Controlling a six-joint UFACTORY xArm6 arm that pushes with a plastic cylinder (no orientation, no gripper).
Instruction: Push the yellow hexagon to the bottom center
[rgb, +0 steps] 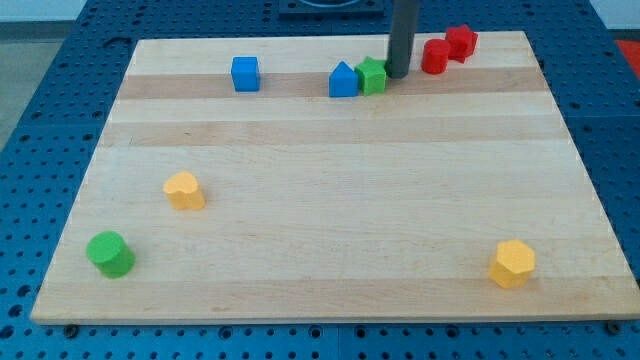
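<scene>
The yellow hexagon (513, 263) lies near the board's bottom right corner. My tip (398, 74) stands near the view's top centre, far from the hexagon. It is just right of a green block (373, 75), which touches a blue house-shaped block (343, 80) on its left. A second yellow block (184, 189), of unclear shape, lies at the left of the board.
A blue cube (245, 73) sits at the top left. Two red blocks (435, 56) (461, 42) sit right of my tip near the top edge. A green cylinder (109, 253) lies at the bottom left. The wooden board (330, 200) rests on a blue perforated table.
</scene>
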